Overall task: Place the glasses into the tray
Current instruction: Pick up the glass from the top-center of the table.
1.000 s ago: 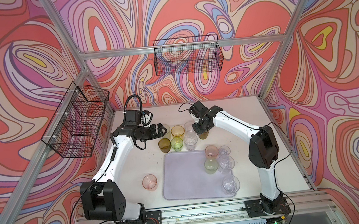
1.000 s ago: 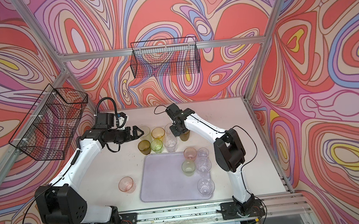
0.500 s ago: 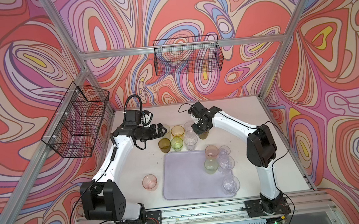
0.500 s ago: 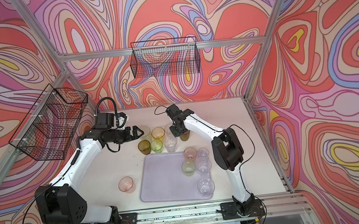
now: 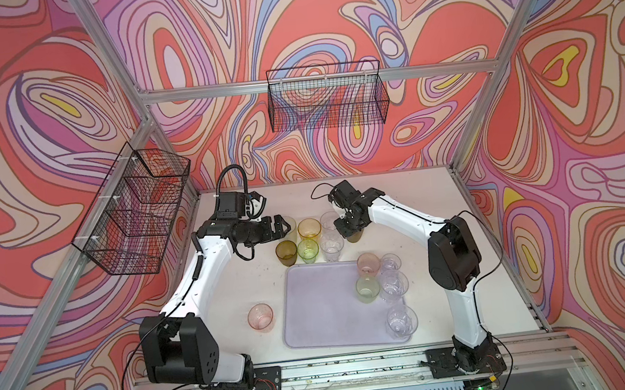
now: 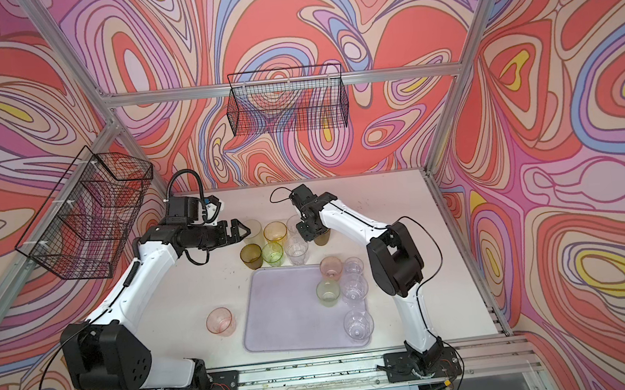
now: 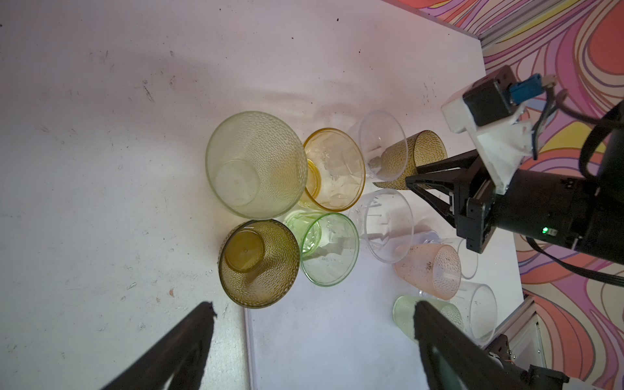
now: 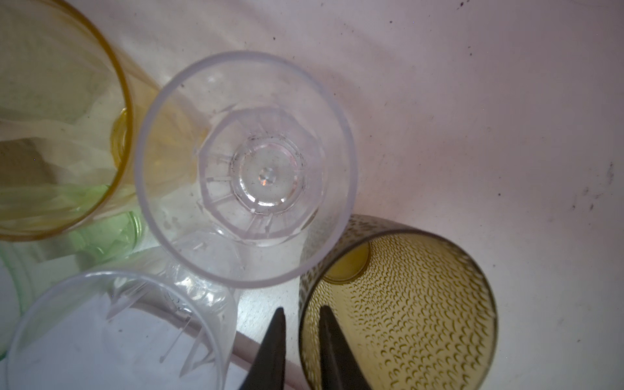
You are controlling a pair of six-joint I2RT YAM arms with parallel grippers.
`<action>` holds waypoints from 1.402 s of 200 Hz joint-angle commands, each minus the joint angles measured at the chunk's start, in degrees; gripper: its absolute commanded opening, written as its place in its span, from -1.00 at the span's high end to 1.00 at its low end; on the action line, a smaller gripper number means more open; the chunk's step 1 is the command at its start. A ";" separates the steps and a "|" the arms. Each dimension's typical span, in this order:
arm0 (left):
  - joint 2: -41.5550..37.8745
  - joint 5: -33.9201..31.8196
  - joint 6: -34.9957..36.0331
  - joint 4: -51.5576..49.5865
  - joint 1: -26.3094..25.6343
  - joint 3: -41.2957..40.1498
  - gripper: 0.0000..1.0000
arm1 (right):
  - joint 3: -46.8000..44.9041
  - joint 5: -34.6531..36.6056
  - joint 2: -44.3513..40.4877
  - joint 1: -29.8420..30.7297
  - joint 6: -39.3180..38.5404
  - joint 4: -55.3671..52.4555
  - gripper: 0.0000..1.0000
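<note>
The lilac tray [image 5: 326, 312] holds several glasses along its right side, among them a pink one [image 5: 367, 264] and a frosted green one [image 5: 367, 289]. Behind the tray stands a cluster: olive [image 5: 286, 252], green [image 5: 307, 250], amber [image 5: 309, 228] and clear [image 5: 332, 245] glasses. My right gripper [image 8: 301, 309] straddles the wall of an olive-brown glass [image 8: 422, 320], one finger inside and one outside. Its jaws are narrow, and a sliver of table shows beside the outer finger. My left gripper [image 7: 314, 305] hangs wide open and empty, left of the cluster beside a pale frosted glass [image 7: 256, 165].
A lone pink glass [image 5: 261, 316] stands on the table left of the tray. Black wire baskets hang on the left wall [image 5: 136, 209] and the back wall [image 5: 327, 100]. Both arms [image 5: 402, 214] reach in over the back half of the white table [image 5: 234, 289].
The right gripper's jaws have narrowed around the olive-brown glass's wall. The left arm and all the glasses stay where they were.
</note>
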 commanded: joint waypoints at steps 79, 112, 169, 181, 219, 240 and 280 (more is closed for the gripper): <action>0.66 -0.30 1.04 -1.75 -0.22 1.76 -0.90 | -1.77 1.01 0.13 -0.45 -0.06 1.14 0.75; 0.58 -0.39 1.07 -1.84 -0.15 1.76 -0.89 | -1.91 1.33 -0.26 -0.62 0.11 1.45 0.80; 0.39 -0.65 1.21 -2.08 -0.24 1.76 -0.90 | -2.38 1.72 -1.58 -0.98 0.39 1.59 0.94; 0.40 -0.62 1.21 -2.04 -0.17 1.76 -0.89 | -2.12 1.73 -1.96 -0.98 0.46 1.24 0.97; 0.24 -0.52 1.07 -1.98 -0.20 1.76 -0.89 | -0.95 1.53 -3.08 -0.96 0.63 -0.99 1.00; 0.11 -0.43 1.12 -2.01 -0.19 1.76 -0.89 | 0.13 1.46 -3.58 -0.98 0.83 -2.61 1.00; -0.01 -0.35 1.11 -2.02 -0.16 1.84 -0.90 | 1.24 1.11 -5.08 -0.97 1.16 -4.96 1.00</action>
